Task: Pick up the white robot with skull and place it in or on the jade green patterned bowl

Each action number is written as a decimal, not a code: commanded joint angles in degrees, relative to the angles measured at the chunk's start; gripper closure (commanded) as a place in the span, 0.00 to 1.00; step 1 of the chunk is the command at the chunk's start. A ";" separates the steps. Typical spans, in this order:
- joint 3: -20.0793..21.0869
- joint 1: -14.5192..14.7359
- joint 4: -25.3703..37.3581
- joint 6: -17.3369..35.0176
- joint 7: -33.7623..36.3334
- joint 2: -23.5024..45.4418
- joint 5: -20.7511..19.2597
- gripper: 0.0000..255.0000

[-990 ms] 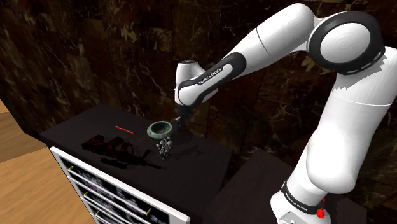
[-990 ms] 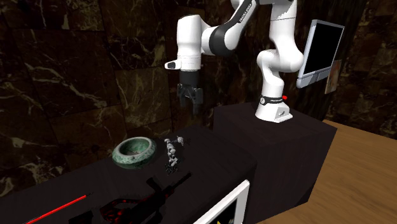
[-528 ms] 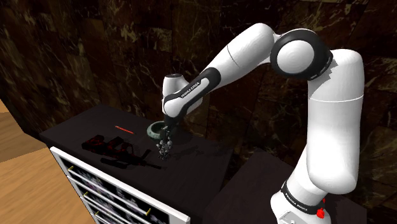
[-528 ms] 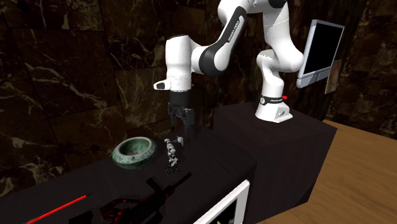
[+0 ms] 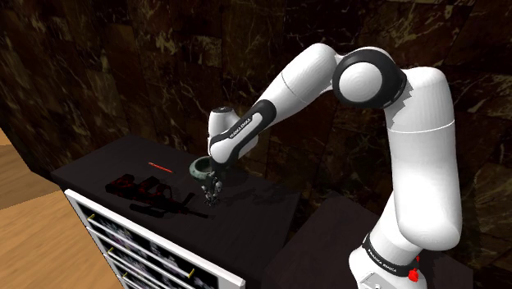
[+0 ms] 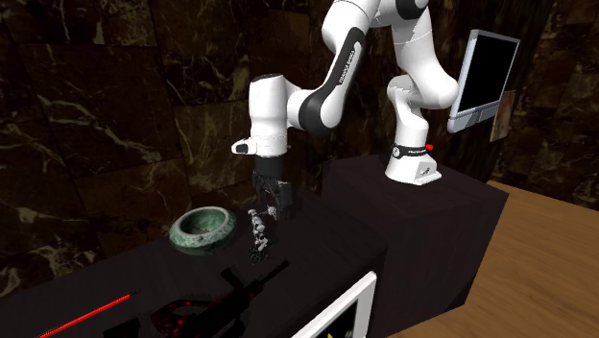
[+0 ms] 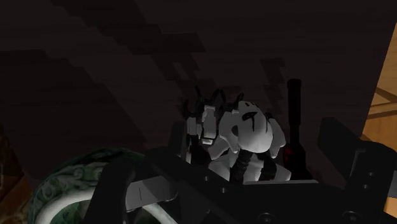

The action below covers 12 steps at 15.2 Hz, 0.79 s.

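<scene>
Shoulder view: nothing lifted yet; my gripper [image 5: 213, 182] hangs low over the white robot toy [image 5: 212, 195], which stands on the dark cabinet top [image 5: 254, 209] just beside the bowl [image 5: 199, 168]. Second exterior view: the bowl is a thick round ring, mottled green. Wrist view: fingers [image 7: 121, 191] stand apart, clasping nothing, flanking the glossy, knobbly toy; grasp, lift, placing remain

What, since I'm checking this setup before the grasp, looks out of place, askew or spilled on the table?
Nothing stands out. The bowl sits upright, the robot toy stands beside it, and the open end effector hangs just above the toy. A black gun and a red stick lie flat nearby.
</scene>
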 commanded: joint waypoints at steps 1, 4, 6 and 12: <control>-0.02 0.09 0.14 0.37 0.09 0.48 -0.05 0.00; -0.02 0.09 0.15 0.37 0.09 0.48 -0.05 0.00; -0.02 0.09 0.15 0.37 0.09 0.48 -0.05 0.00; -0.02 0.10 0.18 0.35 0.09 0.49 -0.05 1.00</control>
